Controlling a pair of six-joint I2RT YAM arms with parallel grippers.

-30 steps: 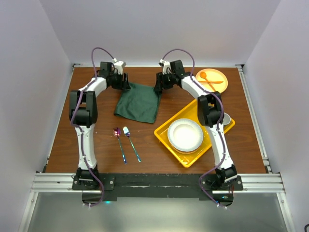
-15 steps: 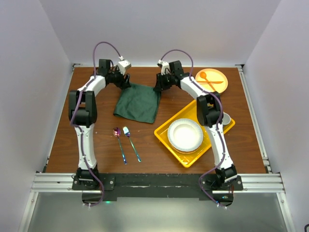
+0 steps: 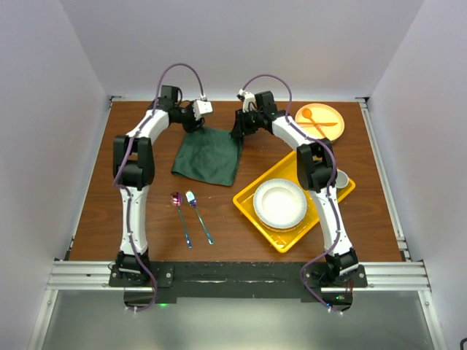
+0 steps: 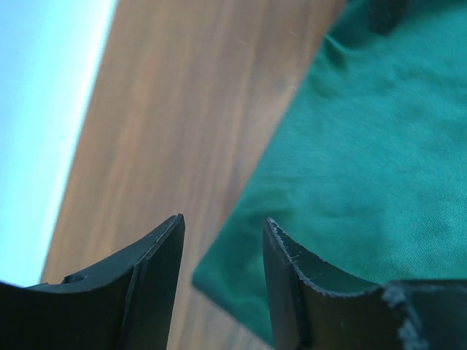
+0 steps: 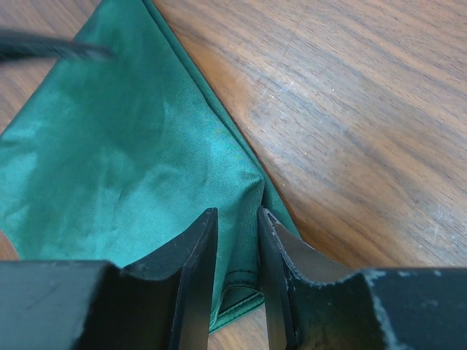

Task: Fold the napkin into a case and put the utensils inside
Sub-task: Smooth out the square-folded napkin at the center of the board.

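Observation:
The dark green napkin [image 3: 210,157] lies flat on the table as a broad sheet, not a narrow case. My right gripper [image 3: 238,131] is at its far right corner, shut on a pinched ridge of the napkin [image 5: 109,160]. In the right wrist view this gripper [image 5: 238,219] has cloth between its jaws. My left gripper [image 3: 193,125] hovers over the far left corner. In the left wrist view it [image 4: 222,232] stands open, with the napkin [image 4: 365,146] corner below the gap. The utensils, an iridescent spoon [image 3: 179,216] and fork [image 3: 199,217], lie side by side nearer the bases.
A yellow tray [image 3: 248,197] holding a white plate [image 3: 279,203] sits right of the napkin, under the right arm. An orange plate [image 3: 328,130] with an orange spoon and fork is at the far right corner. A small grey cup [image 3: 342,177] stands in the tray.
The left arm has swung right, bringing its gripper over the napkin's far left corner. The right gripper has closed on the far right corner.

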